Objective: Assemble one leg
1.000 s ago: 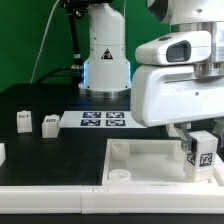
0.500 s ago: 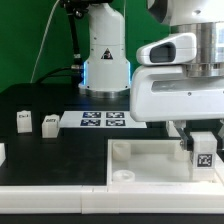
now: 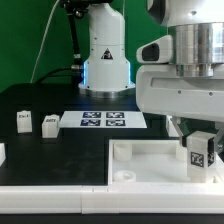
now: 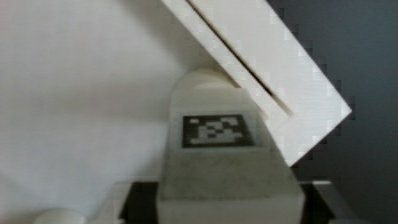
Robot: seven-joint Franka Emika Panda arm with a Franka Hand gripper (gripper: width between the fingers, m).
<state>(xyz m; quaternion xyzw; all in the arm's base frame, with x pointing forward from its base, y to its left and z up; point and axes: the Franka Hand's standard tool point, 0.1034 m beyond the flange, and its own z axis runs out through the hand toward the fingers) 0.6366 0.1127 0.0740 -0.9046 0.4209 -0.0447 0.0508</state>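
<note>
The leg (image 3: 200, 153), tag facing out, stands upright inside the white tray piece (image 3: 140, 160) near its corner at the exterior view's right, grasped by the end effector (image 3: 197, 137); whether it touches the tray floor is unclear. Three more legs (image 3: 24, 120) (image 3: 50, 124) and the marker board (image 3: 103, 120) sit on the black tabletop (image 3: 40, 98).

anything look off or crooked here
Nothing stands out. The gripper holds one leg upright over the tray-like piece near its corner, three spare legs stand upright on the table, and the marker board lies flat.
</note>
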